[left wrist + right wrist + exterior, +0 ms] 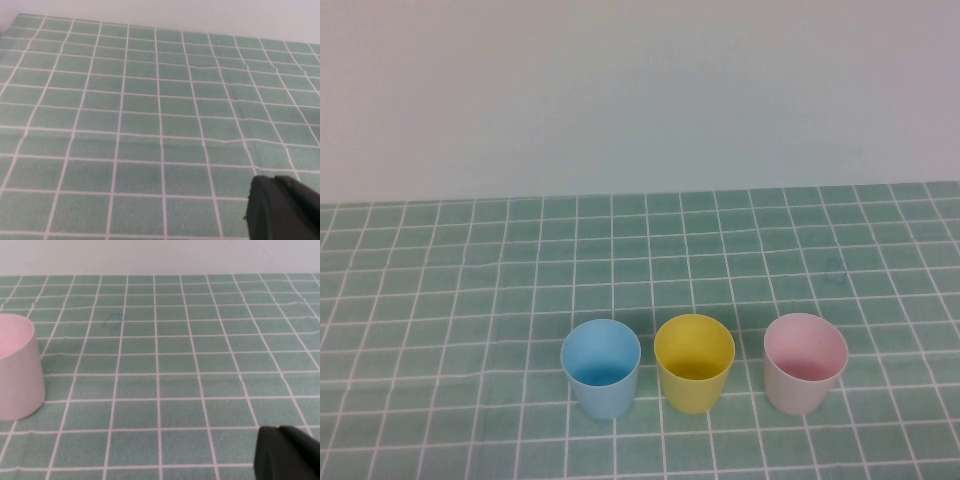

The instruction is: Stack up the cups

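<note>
Three cups stand upright in a row near the table's front: a light blue cup (602, 367) on the left, a yellow cup (694, 362) in the middle, a pale pink cup (804, 361) on the right. They stand apart, none inside another. Neither arm shows in the high view. My left gripper (274, 182) is shut, a dark tip over bare checked cloth, no cup in its view. My right gripper (277, 432) is shut too, holding nothing; the pink cup (17, 367) stands off to one side of it, well apart.
A green cloth with a white grid (470, 300) covers the table. A plain pale wall (640, 90) rises behind its far edge.
</note>
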Robot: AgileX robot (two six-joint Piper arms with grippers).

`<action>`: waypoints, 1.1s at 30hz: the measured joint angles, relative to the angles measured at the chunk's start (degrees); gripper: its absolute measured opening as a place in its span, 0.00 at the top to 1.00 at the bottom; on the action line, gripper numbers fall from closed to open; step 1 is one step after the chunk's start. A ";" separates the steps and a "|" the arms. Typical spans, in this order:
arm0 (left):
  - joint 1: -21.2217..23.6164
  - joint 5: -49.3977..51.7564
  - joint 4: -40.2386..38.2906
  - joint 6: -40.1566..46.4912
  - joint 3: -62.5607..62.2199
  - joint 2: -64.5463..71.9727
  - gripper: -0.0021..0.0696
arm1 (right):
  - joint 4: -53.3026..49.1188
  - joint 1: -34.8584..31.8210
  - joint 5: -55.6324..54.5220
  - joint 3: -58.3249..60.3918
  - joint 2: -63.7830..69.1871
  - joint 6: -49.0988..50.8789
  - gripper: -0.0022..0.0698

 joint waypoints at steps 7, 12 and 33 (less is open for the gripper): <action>0.00 0.00 0.00 0.00 0.00 0.00 0.97 | 0.00 0.00 0.00 0.00 0.00 0.00 0.97; 0.00 0.00 0.00 0.00 0.00 0.00 0.97 | 0.00 0.00 0.00 0.00 0.00 0.00 0.97; 0.00 -18.54 -2.26 -0.42 0.00 0.00 0.97 | -1.26 0.00 -6.42 0.38 0.00 0.00 0.97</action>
